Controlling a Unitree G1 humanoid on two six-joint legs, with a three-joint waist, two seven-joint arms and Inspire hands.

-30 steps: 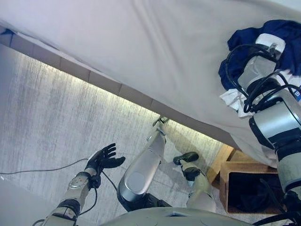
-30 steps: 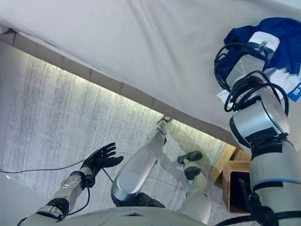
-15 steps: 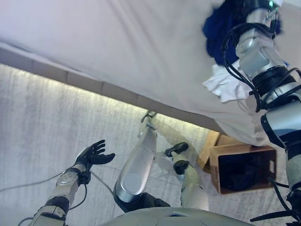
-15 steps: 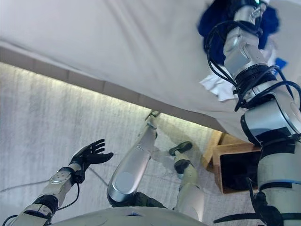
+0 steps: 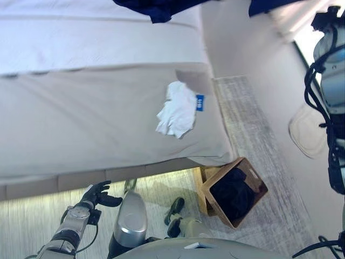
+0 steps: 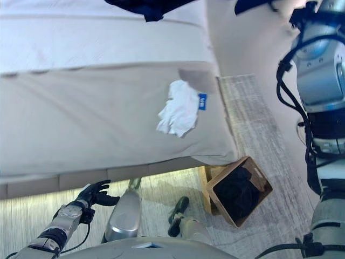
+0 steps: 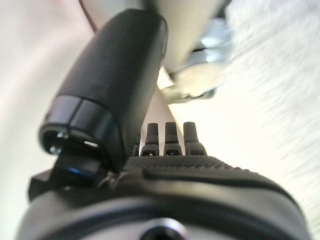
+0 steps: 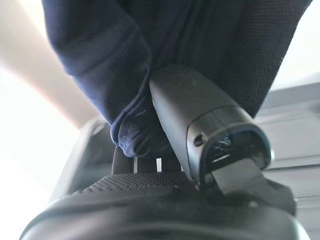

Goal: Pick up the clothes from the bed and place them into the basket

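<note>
A navy garment [image 5: 156, 6] hangs at the far edge of the eye views, lifted above the bed [image 5: 81, 118]. My right hand [image 8: 200, 115] is shut on it: in the right wrist view the thumb and fingers pinch the navy cloth [image 8: 125, 65]. A white cloth [image 5: 177, 110] with a blue tag lies on the bed near its right corner. The wooden basket [image 5: 257, 175] stands on the floor by that corner, with dark clothes [image 5: 234, 194] in it. My left hand [image 5: 97, 195] is open and empty, low by the bed's front edge, and also shows in the left wrist view [image 7: 170, 140].
A pale striped rug [image 5: 253, 124] runs along the bed's right side and under the basket. A round pale object [image 5: 307, 129] lies on the floor at the far right. The bed's lit front rail [image 5: 64, 181] runs across above my left hand.
The camera has swung, so the whole picture shifted. My right arm has risen and lifted the navy garment off the bed; the white cloth stays behind. My left hand stays low and open.
</note>
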